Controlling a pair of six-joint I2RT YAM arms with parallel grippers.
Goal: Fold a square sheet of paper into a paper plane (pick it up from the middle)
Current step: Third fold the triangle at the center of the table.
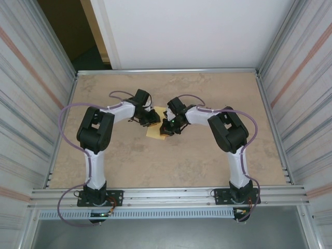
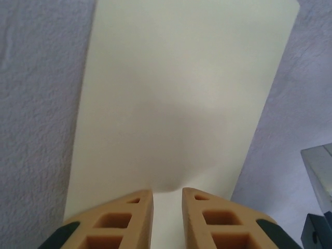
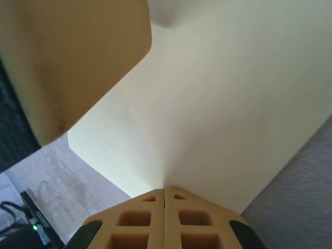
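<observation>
**Both grippers on the sheet, first fold in hand**

The square sheet of paper (image 1: pixel 154 133) lies mid-table (image 1: pixel 207 161), under both wrists. The right gripper (image 3: pixel 165 188) is fully closed in from the near edge, and creases fan out from its tips. The left gripper (image 2: pixel 167 191) is nearly closed with a slim gap. The paper puckers up into that gap, but I can't tell whether it truly grips.

I judge this to be an early step: raising the sheet from the middle to start the centre crease.

The next move calls for both pinches to be secure, then a slow, matched lift so the thin paper doesn't tear.

The tips are crowded. The left gripper's finger (image 3: pixel 72 62) looms right beside the right one, so collision is my main worry. The enclosure walls stand well apart.
</observation>
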